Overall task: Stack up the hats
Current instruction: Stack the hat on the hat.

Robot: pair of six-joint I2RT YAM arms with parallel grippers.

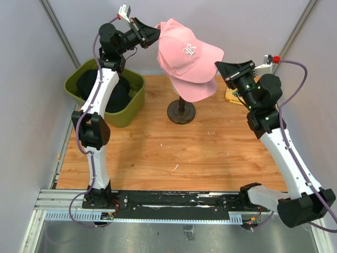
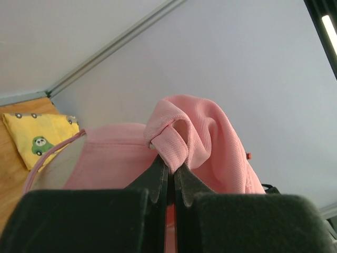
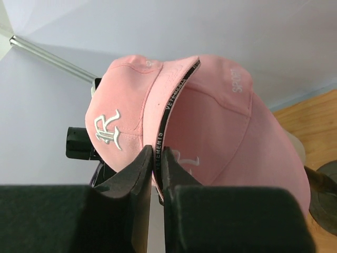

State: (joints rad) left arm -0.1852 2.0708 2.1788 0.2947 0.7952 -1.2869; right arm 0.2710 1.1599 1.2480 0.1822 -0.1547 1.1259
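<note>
I'm mid-placement: left pincer (image 1: 157,35) clamped on the back strap of the upper pink cap (image 1: 185,52), right pincer (image 1: 219,65) pinching its brim. It hangs over a second pink cap (image 1: 197,90) (on the stand (image 1: 181,112)). Next, I judge, lower squarely, then release.

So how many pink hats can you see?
2. The upper pink hat is held by the left tool and right tool; the lower pink hat sits beneath on the stand. More may hide underneath.

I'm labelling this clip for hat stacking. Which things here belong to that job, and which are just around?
Job: held pink cap, pink cap beneath it, black hats, left gripper, right gripper.
Lying about: green bin, dark stand, yellow cloth.
</note>
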